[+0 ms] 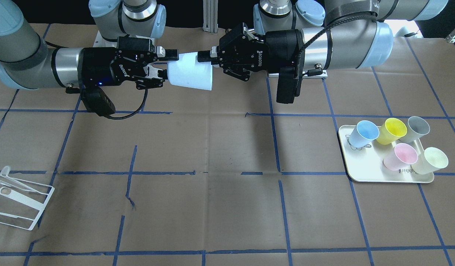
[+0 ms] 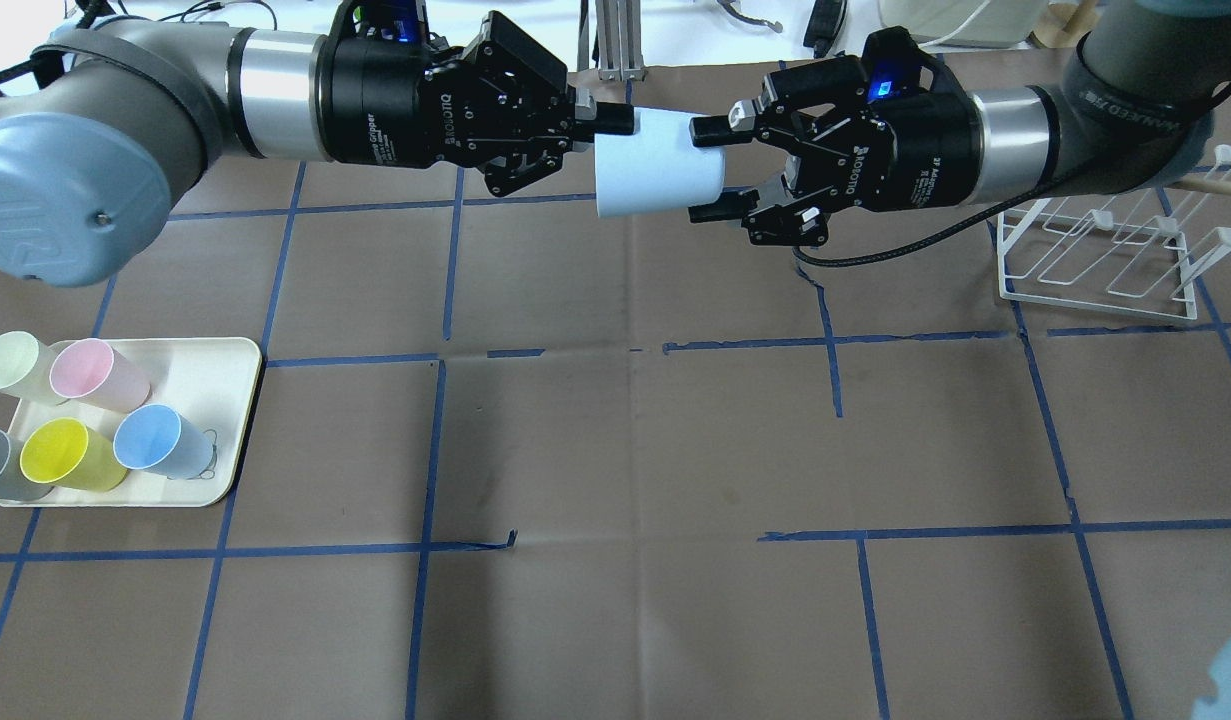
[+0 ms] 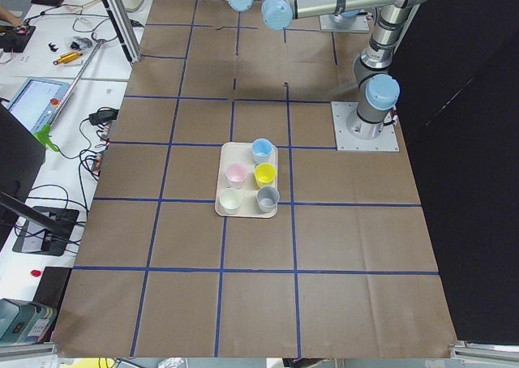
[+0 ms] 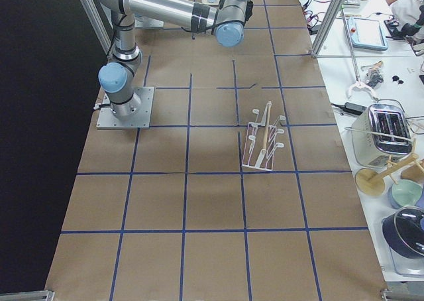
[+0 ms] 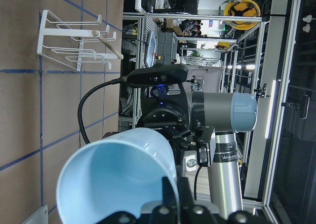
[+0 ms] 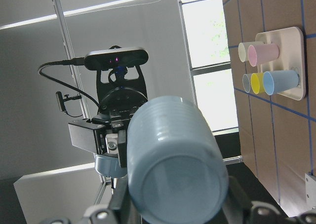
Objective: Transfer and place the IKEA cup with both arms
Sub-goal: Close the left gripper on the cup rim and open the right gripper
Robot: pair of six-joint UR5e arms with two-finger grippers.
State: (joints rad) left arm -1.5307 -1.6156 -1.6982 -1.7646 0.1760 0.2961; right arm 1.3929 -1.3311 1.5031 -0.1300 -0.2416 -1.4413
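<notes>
The IKEA cup (image 1: 192,72) is pale blue and hangs on its side in the air between both arms, above the far middle of the table; it also shows in the overhead view (image 2: 650,165). My left gripper (image 2: 615,122) is shut on the cup's rim, with one finger inside the mouth, as the left wrist view (image 5: 113,179) shows. My right gripper (image 2: 710,170) has its fingers on either side of the narrow base and is opening. The base shows in the lower middle of the right wrist view (image 6: 173,184).
A cream tray (image 2: 230,370) on my left holds several cups, among them a second blue cup (image 2: 155,440), a yellow cup (image 2: 60,452) and a pink cup (image 2: 90,372). A white wire rack (image 2: 1095,260) stands on my right.
</notes>
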